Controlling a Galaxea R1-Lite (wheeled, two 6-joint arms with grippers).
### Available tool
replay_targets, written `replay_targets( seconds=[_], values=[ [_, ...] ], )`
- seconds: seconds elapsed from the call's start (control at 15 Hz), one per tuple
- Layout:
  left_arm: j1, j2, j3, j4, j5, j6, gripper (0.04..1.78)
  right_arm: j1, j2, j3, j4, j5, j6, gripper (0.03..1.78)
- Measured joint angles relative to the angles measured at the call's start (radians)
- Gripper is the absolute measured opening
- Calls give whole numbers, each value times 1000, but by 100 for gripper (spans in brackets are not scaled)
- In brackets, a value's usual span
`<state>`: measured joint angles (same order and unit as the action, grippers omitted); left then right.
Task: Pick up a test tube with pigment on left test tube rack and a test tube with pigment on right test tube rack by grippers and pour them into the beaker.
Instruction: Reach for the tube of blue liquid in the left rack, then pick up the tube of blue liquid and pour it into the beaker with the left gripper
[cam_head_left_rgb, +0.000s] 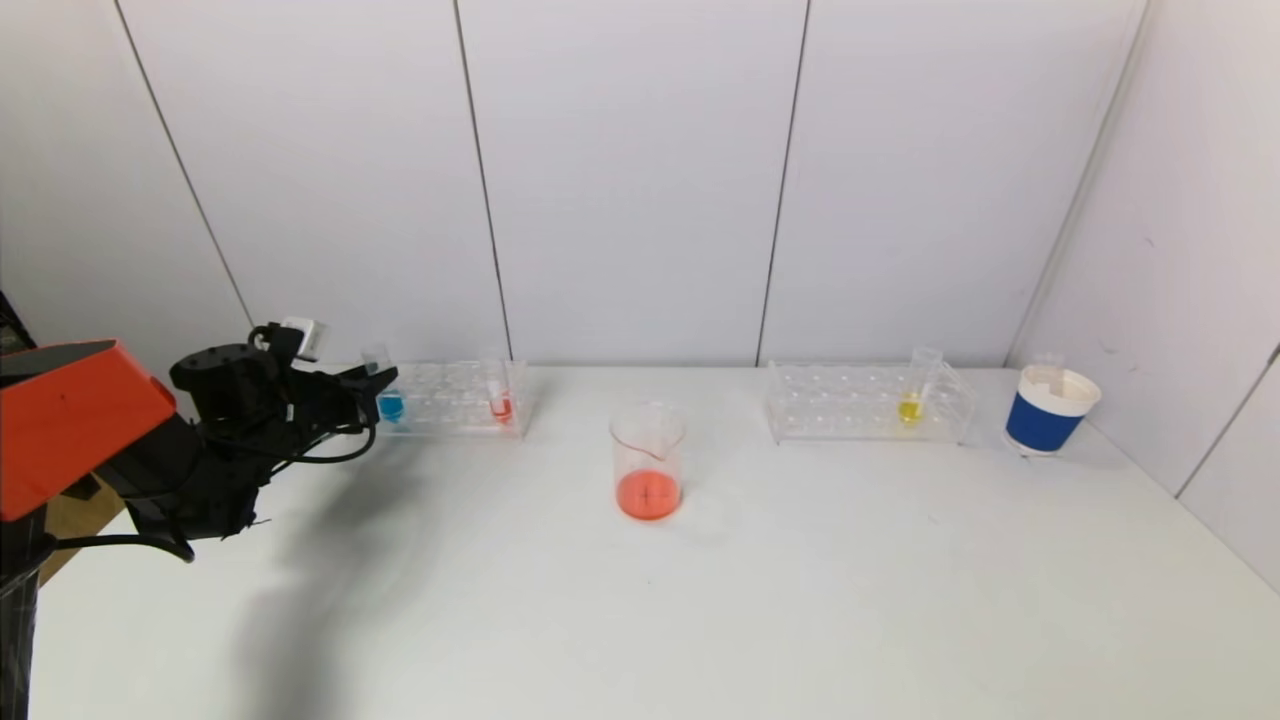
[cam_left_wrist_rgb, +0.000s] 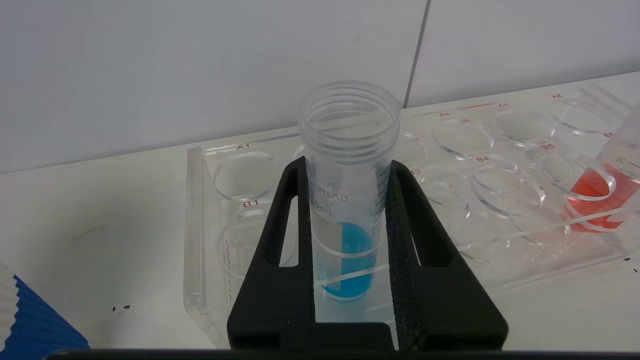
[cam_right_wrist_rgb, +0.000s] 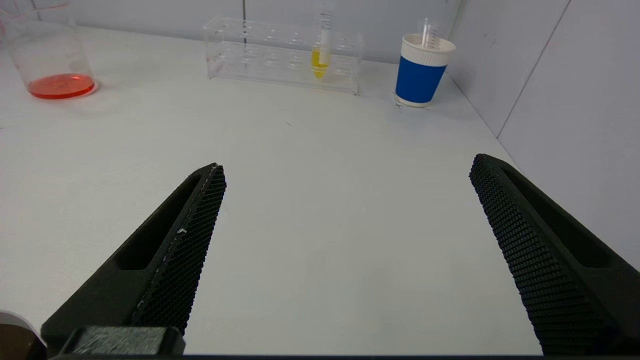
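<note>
The blue-pigment tube (cam_left_wrist_rgb: 348, 200) stands upright in the left rack (cam_head_left_rgb: 455, 400), at about ten o'clock from the beaker (cam_head_left_rgb: 648, 462). The left gripper (cam_left_wrist_rgb: 348, 175) is clamped on it, one finger on each side, the tube not yet lifted out. A red-pigment tube (cam_head_left_rgb: 499, 397) sits further along that rack. At about two o'clock from the beaker, the yellow-pigment tube (cam_head_left_rgb: 913, 395) waits in the right rack (cam_head_left_rgb: 865, 402), untouched, a blue paper cup (cam_head_left_rgb: 1048, 410) beyond it. The right gripper (cam_right_wrist_rgb: 345, 215) hangs over bare table (cam_right_wrist_rgb: 325, 200), fingers spread wide. The beaker already holds orange-red liquid; both lifts and both pours seem left.

Blue paper cup (cam_head_left_rgb: 1050, 412), far right
</note>
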<state>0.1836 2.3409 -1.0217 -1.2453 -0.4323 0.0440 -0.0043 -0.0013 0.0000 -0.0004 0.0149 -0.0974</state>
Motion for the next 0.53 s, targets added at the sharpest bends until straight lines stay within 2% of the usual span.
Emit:
replay_targets(
  seconds=[0.53],
  values=[
    [0, -1, 1, 0, 4, 21, 44, 0, 0, 0, 0, 0, 0, 177]
  ],
)
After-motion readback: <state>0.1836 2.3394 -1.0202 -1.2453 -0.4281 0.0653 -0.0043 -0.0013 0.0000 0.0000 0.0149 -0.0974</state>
